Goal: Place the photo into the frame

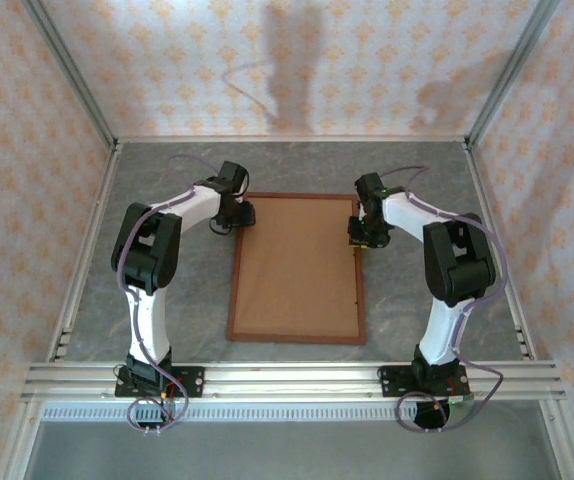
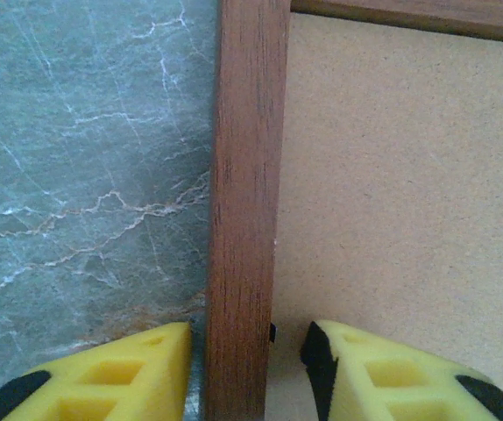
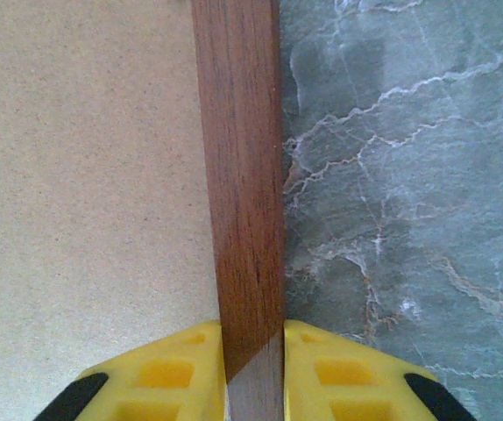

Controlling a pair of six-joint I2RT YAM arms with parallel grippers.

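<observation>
1. Two arms reached inward in the top view, one to each long side of the frame, which lay flat mid-table between them with its brown backing board facing up. Your left gripper sat at the far left corner and your right gripper on the right rail just below the far corner. That looks like a paired hold for lifting or turning the frame evenly.
2. At the left wrist, the yellow fingers straddled the left rail. The jaws stood narrowly apart, with a gap showing on the board side, so I judge this claw was placed around the rail but not clamped.
3. At the right wrist, the right gripper's pads pressed both faces of the right rail. It was pinched tight, with board on one side and marble on the other.
</observation>
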